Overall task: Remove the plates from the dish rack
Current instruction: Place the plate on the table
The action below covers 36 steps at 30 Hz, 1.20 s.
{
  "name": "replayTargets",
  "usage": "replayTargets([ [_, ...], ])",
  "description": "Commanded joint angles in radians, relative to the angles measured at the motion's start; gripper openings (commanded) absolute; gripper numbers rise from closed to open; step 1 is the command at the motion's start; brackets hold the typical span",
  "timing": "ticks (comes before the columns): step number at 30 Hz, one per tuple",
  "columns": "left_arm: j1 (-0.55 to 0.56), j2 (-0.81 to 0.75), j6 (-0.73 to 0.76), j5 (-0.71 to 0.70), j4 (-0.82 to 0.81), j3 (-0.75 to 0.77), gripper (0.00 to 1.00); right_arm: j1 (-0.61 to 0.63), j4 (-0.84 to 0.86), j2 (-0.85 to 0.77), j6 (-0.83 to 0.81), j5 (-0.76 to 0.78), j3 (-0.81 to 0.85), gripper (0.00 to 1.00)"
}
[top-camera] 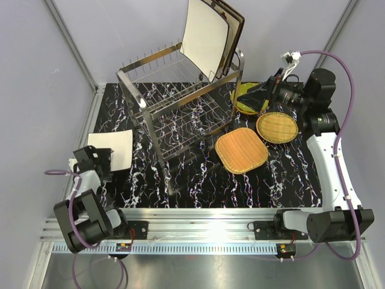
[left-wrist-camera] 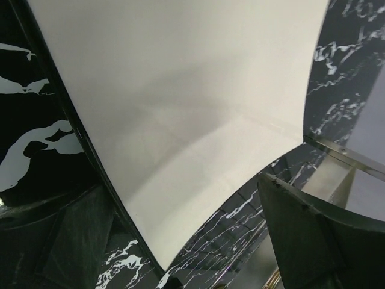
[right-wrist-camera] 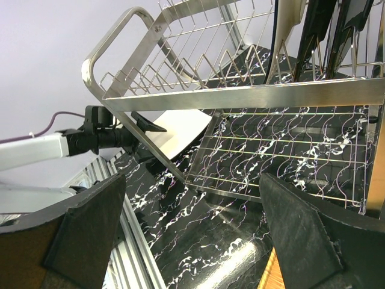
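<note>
A: Left gripper?
B: Near-left of the big two-tier chrome wire dish rack. Jaws spread wide and gripping nothing. The flat cream square plate lies on the black marbled table right under it, left of the rack.

A: What else is out of the rack?
B: Near-right of the rack there's a square woven wicker plate. A round woven wicker plate sits just beyond it. A green dotted plate is right of the rack, partly under the right gripper.

A: Right jaws?
B: Wide apart, empty, facing the rack's right side.

A: Still racked?
B: An upright cream square plate at the far-right end of the top tier. Dark-edged plates stand behind it, exact count unclear.

A: Step?
B: My read is the left plate is set down and the task is partway done. Next, an arm has to reach the far top tier, pinch the upright plate's edge and lift it clear of the prongs. The right arm looks closer.
</note>
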State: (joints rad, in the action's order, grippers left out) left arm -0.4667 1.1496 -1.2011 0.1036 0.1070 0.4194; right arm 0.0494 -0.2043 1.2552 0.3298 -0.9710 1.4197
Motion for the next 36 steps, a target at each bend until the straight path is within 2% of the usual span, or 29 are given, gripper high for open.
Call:
replayTargets([
  [1,-0.004,0.064,0.060,-0.021,0.207,0.090,0.99,-0.006,0.042,-0.007,0.002,-0.029,0.012,0.99],
  [9,-0.004,0.055,0.087,-0.048,0.329,0.174,0.99,-0.006,0.049,0.003,0.011,-0.031,0.015,1.00],
  [13,-0.004,0.045,0.113,-0.033,0.440,0.246,0.99,-0.008,0.052,-0.002,0.000,-0.043,0.028,1.00],
  [17,-0.004,0.007,0.162,-0.001,0.491,0.314,0.99,-0.006,0.019,-0.005,-0.079,-0.074,0.071,1.00],
  [25,-0.004,-0.208,0.297,0.174,0.352,0.295,0.99,-0.006,-0.069,-0.004,-0.201,-0.182,0.168,1.00],
  [32,0.007,-0.241,0.446,0.381,0.280,0.340,0.99,0.006,-0.135,0.065,-0.190,-0.121,0.300,1.00],
  [36,0.026,-0.251,0.483,0.407,0.284,0.380,0.99,0.035,-0.187,0.128,-0.183,-0.092,0.415,1.00],
])
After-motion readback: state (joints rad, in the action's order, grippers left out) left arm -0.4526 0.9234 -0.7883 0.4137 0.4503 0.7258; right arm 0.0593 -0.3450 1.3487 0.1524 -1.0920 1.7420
